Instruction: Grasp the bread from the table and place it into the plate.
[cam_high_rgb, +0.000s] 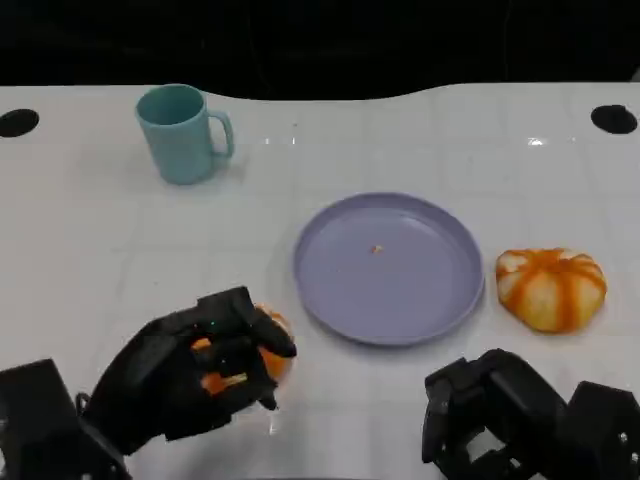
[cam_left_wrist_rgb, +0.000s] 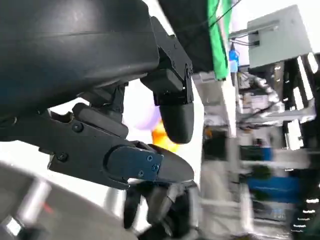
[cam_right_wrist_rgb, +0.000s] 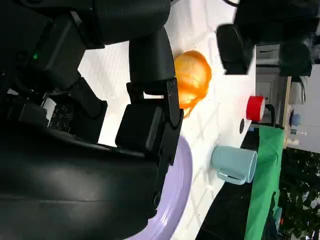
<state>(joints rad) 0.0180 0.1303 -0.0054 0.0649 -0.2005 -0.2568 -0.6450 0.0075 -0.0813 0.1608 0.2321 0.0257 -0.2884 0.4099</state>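
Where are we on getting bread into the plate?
Nothing placed yet: the plate holds only a crumb. In hand: the left hand has its fingers around one orange bread on the table. Left: lift it and set it in the plate. A second bread lies right of the plate, untouched.

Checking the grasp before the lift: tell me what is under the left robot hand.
An orange bread piece shows between the fingers of the left robot hand, resting on the white table. The fingers cover most of it, so its shape is unclear.

Bread (cam_high_rgb: 268, 352) mostly hidden under left hand (cam_high_rgb: 205, 365) (background blurred in left wrist view)
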